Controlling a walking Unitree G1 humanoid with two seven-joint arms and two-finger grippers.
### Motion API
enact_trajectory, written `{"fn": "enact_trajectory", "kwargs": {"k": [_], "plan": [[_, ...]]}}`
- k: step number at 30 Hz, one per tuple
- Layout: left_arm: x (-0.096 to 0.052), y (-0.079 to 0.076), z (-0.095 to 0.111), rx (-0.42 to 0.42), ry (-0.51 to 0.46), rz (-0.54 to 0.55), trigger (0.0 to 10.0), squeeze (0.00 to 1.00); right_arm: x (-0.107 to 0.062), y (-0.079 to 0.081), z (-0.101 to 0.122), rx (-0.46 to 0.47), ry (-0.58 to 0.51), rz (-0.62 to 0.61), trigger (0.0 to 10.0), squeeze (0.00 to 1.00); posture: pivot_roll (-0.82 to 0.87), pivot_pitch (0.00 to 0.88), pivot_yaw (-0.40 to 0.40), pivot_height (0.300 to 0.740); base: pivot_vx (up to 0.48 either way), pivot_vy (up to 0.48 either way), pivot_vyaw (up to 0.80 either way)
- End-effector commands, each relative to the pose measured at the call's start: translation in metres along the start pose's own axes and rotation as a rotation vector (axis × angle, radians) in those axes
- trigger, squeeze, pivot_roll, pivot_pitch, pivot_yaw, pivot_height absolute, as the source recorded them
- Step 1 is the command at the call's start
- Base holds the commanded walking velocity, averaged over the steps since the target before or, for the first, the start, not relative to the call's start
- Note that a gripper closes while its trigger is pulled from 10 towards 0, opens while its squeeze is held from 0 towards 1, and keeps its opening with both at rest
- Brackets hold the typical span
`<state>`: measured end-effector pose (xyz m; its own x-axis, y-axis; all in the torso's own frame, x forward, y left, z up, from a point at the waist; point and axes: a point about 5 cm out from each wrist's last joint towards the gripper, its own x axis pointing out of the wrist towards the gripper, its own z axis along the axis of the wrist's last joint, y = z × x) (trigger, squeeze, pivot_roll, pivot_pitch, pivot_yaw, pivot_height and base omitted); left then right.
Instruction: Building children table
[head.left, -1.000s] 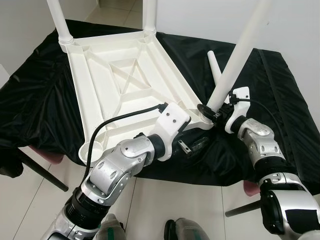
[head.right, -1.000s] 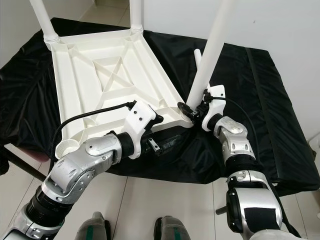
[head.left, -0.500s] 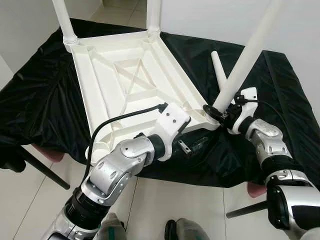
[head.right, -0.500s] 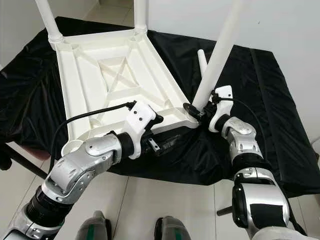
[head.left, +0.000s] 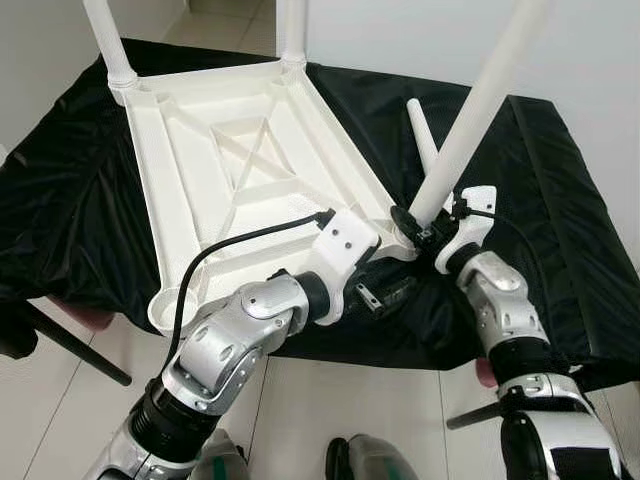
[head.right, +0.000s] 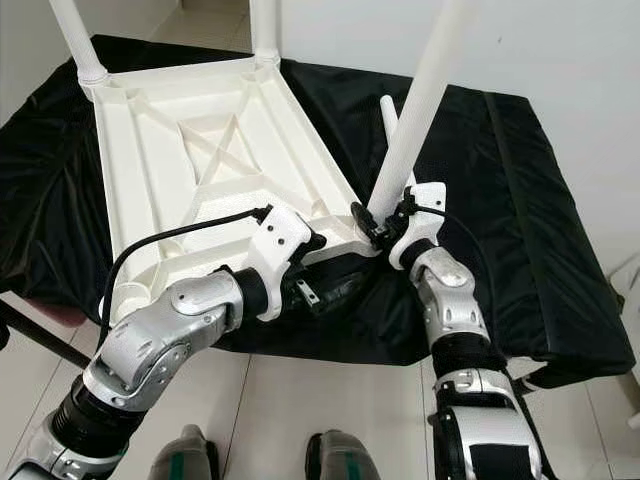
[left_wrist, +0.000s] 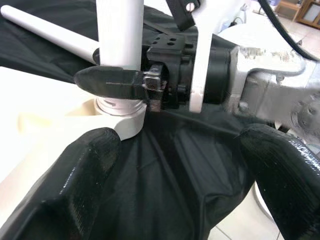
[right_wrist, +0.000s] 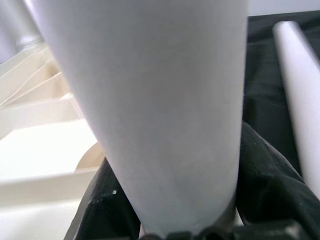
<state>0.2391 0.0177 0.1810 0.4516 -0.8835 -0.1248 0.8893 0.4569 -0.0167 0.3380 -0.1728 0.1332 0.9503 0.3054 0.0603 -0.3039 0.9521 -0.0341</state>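
Upside-down white plastic tabletop (head.left: 235, 170) lying on a black cloth (head.left: 540, 190) that covers a work surface, ribbed underside facing up with a crossed brace in the middle panel. Round sockets at the corners. Four white legs in all, counted: two standing upright in the far corner sockets, far left leg (head.left: 105, 45) and far right leg (head.left: 292, 30); a third leg (head.left: 470, 125) slanting up and to the right out of the near right corner socket (left_wrist: 120, 112); a fourth, loose leg (head.left: 422, 125) lying flat on the cloth just behind the slanted one. Near left corner socket (head.left: 172, 300) open, with no leg in it. All legs plain, smooth, round tubes, tapering slightly.

Right gripper (head.left: 425, 222) clamped around the base of the slanted third leg, just above the socket, one black finger (left_wrist: 112, 82) pressed across the tube as seen from the left wrist view. In the right wrist view, the tube large and close between the two black fingers.

Left gripper (left_wrist: 185, 175) held low beside the near right corner, at the front edge of the tabletop, fingers spread apart with nothing between them but black cloth. One cable (head.left: 240, 240) looping over the left forearm.

Pale tiled floor (head.left: 350, 400) below the table edge.
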Motion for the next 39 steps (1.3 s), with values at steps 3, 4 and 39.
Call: {"fn": "enact_trajectory", "kwargs": {"k": [3,4,39], "plan": [[0.0,-0.004,0.0,0.007,0.005,-0.035,10.0,0.0,-0.006,-0.013,-0.005,0.042,0.035,-0.318,10.0,0.0,-0.04,0.037,-0.044,0.74,0.0,0.0,0.0],[0.0,-0.005,0.0,0.006,0.006,-0.037,10.0,0.0,-0.009,-0.016,-0.007,0.035,0.054,-0.406,10.0,0.0,-0.04,0.036,-0.044,0.74,0.0,0.0,0.0],[0.001,-0.004,0.001,0.0,0.002,-0.031,10.0,0.0,-0.008,-0.015,0.016,0.009,0.017,-0.183,10.0,0.0,-0.04,0.041,-0.05,0.74,0.0,0.0,0.0]]}}
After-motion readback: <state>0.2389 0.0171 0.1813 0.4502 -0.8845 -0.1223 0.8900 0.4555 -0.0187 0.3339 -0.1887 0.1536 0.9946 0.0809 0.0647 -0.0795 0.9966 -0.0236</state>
